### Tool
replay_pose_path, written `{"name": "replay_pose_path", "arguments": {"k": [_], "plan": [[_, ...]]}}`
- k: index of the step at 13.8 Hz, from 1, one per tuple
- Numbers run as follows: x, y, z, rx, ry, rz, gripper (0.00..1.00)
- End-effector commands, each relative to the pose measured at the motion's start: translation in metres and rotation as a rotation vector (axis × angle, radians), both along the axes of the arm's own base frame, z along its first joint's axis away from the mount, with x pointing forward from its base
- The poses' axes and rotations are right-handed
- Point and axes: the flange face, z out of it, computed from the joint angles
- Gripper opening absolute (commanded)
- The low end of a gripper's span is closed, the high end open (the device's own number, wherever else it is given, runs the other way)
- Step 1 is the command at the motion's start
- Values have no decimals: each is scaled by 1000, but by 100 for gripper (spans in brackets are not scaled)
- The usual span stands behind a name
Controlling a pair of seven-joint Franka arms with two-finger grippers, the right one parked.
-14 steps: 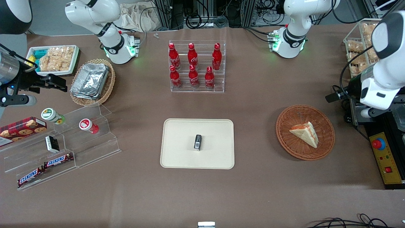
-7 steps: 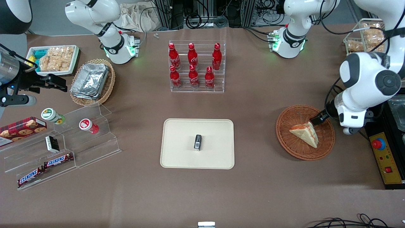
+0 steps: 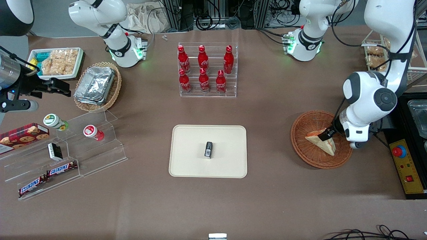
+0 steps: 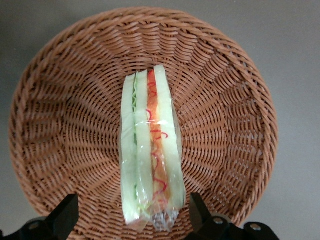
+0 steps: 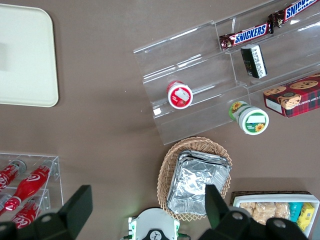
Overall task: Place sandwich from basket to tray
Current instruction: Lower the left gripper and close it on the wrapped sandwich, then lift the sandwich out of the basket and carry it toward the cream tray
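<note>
hand (image 4: pixel 130 222) hovers over the basket (image 4: pixel 60 125), fingers apart, straddling the sandwich (image 4: pixel 150 155) that lies inside. i'd drop straight down, pinch the bread sides gently so the filling doesn't squish, then lift clear before heading to the tray (image 3: pixel 190 163).

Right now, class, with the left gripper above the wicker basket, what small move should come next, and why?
Probably lower straight down. The open left gripper hovers with one finger on either side of the plastic-wrapped triangular sandwich, which lies untouched in the round reddish-brown wicker basket, so descending should bring the fingers around it before closing.
</note>
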Motion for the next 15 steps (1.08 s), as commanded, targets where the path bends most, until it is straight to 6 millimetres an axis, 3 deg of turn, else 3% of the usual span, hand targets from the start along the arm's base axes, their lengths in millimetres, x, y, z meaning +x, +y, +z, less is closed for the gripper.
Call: {"name": "replay_pose_path", "arguments": {"k": [1,2,4,5,6,8,11,12,15], "plan": [[1,-3,-23,-1,-17,29,98],[2,-4,-28,-3,-23,30,85],[3,-1,-34,-4,-22,35,27],[3,-1,-37,-5,-17,34,8],[3,-1,-38,0,-18,27,0],[4,0,-28,17,-34,5,0],[1,-4,42,46,-28,-27,0],[-3,-13,67,57,12,-54,0],[-13,-82,125,75,71,-267,0]]}}
